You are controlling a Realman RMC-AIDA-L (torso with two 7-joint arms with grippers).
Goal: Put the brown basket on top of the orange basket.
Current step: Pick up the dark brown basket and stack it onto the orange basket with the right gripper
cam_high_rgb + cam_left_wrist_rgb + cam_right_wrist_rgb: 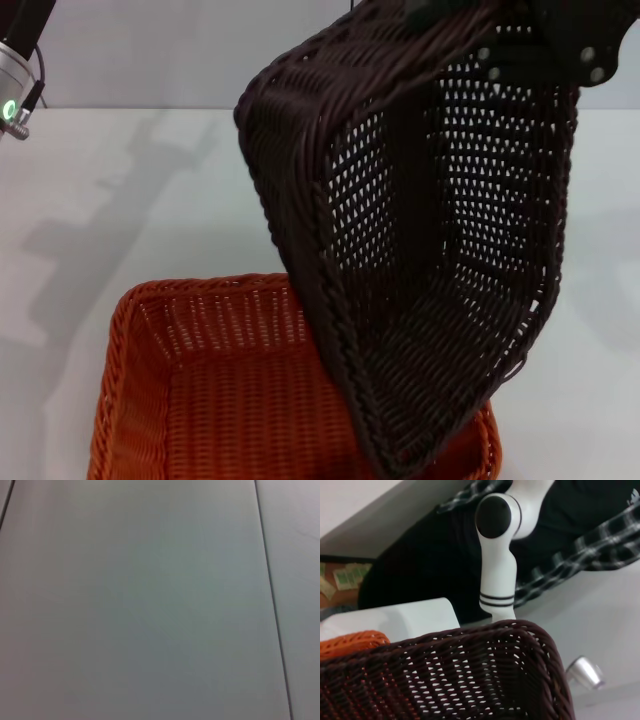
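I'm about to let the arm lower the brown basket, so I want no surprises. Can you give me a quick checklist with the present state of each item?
1. Brown basket lifted off the table: ok.
2. Brown basket level: not ok, steeply tilted, opening sideways.
3. Orange basket upright, open, nothing seen inside: ok.
4. Brown basket over the orange one: partly; low end above its right part.
5. Right claw grip at the top rim: holding.
6. Left arm off to the side: ok.

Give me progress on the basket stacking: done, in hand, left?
Done: brown basket is off the table, held steeply tilted at its top edge by the right gripper.
In hand: it hangs over the orange basket, lower end near the orange rim.
Left: level it, set it down, release.
Left arm is parked far left.
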